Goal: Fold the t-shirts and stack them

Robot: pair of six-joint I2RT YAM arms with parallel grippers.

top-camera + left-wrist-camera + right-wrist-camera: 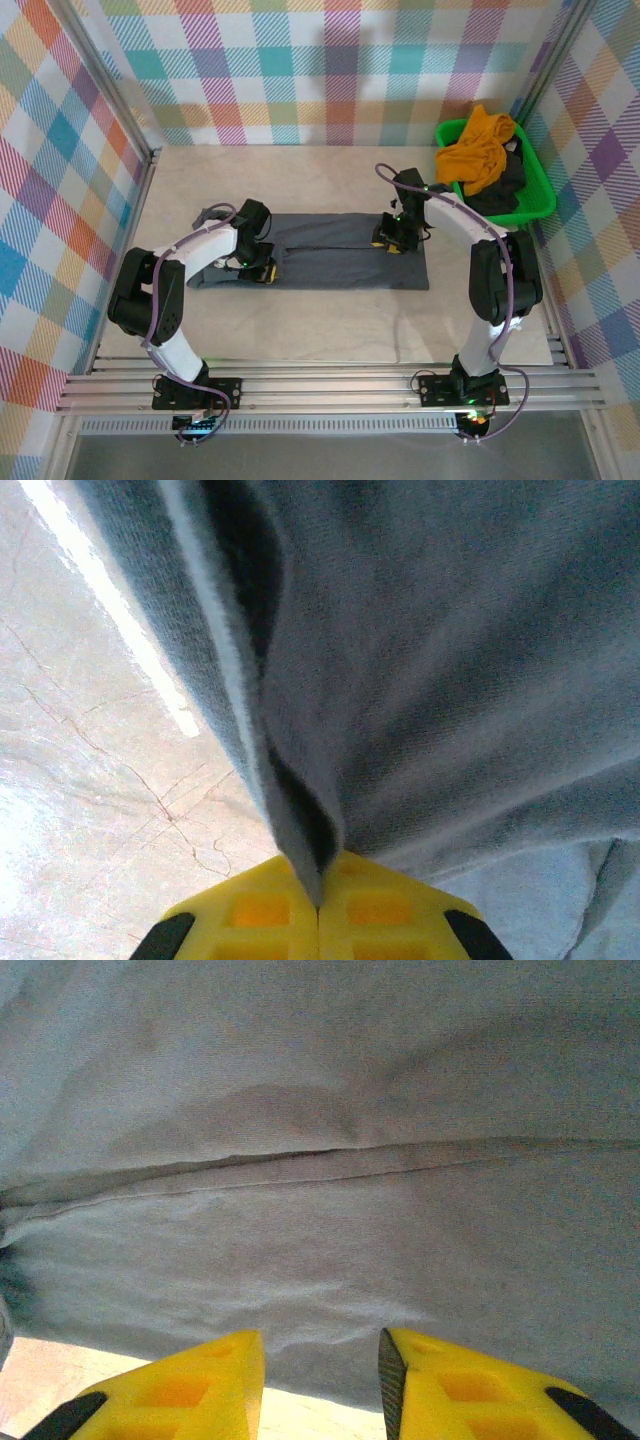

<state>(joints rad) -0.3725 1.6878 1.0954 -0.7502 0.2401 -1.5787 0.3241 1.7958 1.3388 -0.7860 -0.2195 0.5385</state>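
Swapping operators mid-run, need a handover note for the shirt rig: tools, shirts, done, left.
Left tool: shut on a pinched fold of the slate-grey tee, near its left end.
Right tool: open, close over the same tee near its right end, gripping nothing.
Grey tee: lies on the table as a long strip, a fold line running along it.
Mustard-orange tee and dark charcoal tee: bunched in the green bin, far right, unfolded.
Done: apparently the lengthwise fold of the grey tee.
Left: finish folding it, fold the other two, stack all three.
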